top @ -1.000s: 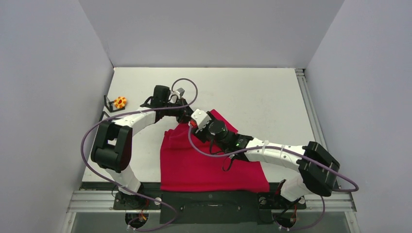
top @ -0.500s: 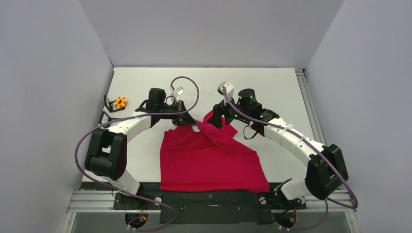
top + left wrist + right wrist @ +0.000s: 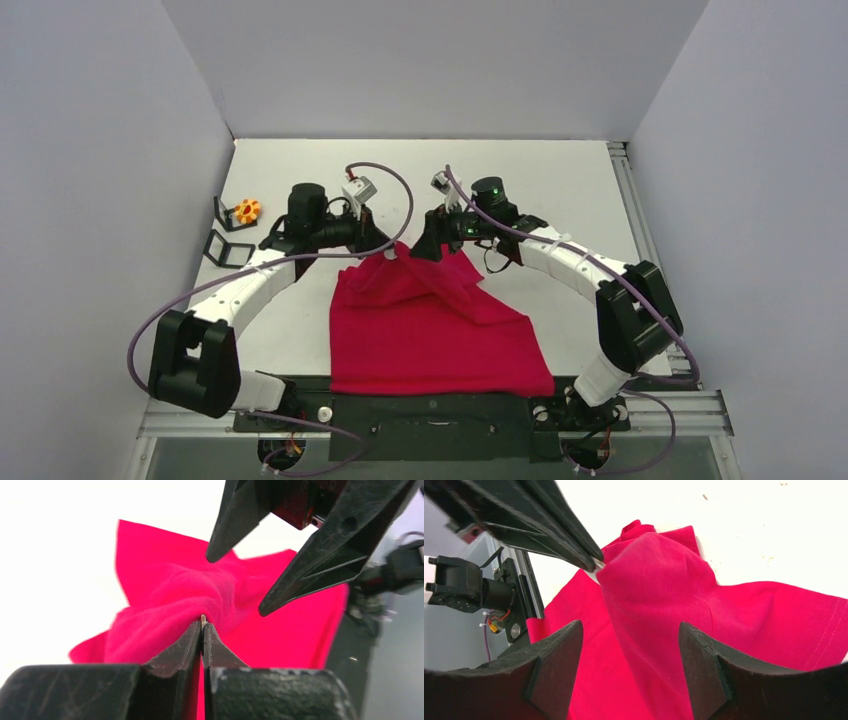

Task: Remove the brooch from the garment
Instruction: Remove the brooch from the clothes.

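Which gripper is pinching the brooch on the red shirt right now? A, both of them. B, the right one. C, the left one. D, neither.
C: the left gripper is shut on the brooch at a raised peak of the red shirt, while the right gripper stands open beside that peak, not closed on the cloth.

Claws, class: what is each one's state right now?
Left claw: closed, pinching the brooch at a raised fold of the garment.
Right claw: open, holding nothing.

You are seeing matt, soft red cloth on the garment [image 3: 430, 330], scuffed black plastic on the left gripper [image 3: 202, 622].
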Robot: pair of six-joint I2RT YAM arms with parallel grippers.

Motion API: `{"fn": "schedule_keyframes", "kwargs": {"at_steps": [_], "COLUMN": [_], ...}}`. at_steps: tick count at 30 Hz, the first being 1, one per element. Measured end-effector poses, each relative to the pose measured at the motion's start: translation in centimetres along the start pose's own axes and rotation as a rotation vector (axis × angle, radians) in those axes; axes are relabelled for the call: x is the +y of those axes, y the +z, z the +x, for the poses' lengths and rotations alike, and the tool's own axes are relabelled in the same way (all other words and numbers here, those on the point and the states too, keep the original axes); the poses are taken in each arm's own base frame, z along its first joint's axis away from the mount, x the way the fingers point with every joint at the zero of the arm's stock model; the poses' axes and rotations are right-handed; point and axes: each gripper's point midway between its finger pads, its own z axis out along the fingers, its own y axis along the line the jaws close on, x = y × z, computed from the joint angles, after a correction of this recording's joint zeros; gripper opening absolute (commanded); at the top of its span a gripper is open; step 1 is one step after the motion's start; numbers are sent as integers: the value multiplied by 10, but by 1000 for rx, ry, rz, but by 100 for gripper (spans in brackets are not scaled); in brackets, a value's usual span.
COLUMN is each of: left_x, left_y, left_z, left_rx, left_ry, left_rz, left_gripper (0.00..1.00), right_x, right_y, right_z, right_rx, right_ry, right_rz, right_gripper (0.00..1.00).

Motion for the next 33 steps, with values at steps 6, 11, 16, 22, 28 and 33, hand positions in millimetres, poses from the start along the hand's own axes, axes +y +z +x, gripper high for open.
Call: {"fn": "schedule_keyframes", "kwargs": {"at_steps": [6, 11, 16, 22, 28, 33], "left_x": [8, -1, 8, 13, 12, 17], "left_y": [-11, -15, -20, -26, -24, -19], "left_z": [-19, -19, -14, -6, 15, 31], "left_rx": [-40, -10, 17, 3, 35, 52], "left_ry": [308, 566, 644, 683, 750, 773], "left_rz": [-228, -316, -360, -342, -274, -253], "left_gripper": [0, 0, 0, 0, 0, 0], "right_x": [-11, -14, -15, -38, -73, -65], "right_y": [6, 7, 17, 43, 48, 49], "right_z": [0, -11, -23, 1, 13, -2], "right_rx": [3, -12, -42, -1, 14, -12], "right_ry": [11, 2, -1, 91, 217, 252], "right_rz": [35, 54, 26, 28, 93, 34], "right_gripper": [59, 59, 59, 49, 60, 63]}}
